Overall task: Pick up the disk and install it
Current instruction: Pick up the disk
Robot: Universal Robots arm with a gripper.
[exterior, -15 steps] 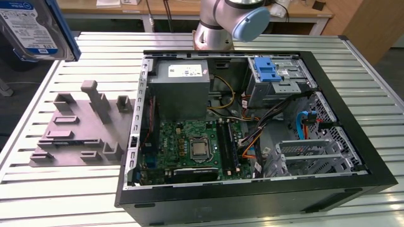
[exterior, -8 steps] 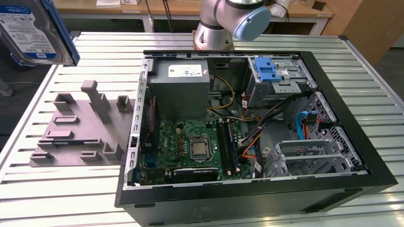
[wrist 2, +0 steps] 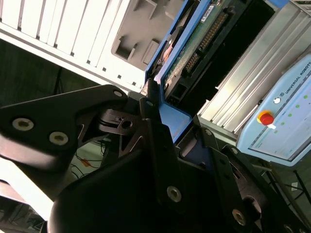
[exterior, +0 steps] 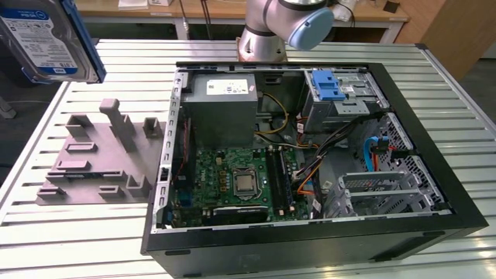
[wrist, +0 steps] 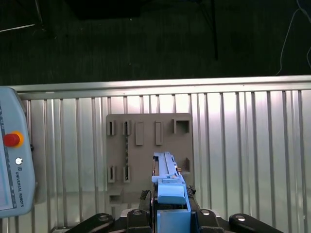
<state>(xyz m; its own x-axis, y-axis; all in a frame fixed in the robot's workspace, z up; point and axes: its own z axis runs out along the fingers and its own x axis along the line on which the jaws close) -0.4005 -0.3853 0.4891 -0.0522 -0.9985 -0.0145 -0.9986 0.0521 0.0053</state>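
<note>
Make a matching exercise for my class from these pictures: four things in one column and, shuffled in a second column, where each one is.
Things
1. flat silver rectangular disk with blue plastic rails
2. grey plastic fixture plate with slots
3. large grey metal box with a white sticker
4. green circuit board

Places
A. lying flat on the floor of the open black computer case
B. clamped in the gripper, raised in the air
C. on the slatted metal table, outside the case
D. inside the case, at the end nearest the arm's base

Pairs: 1-B, 2-C, 3-D, 4-A
</note>
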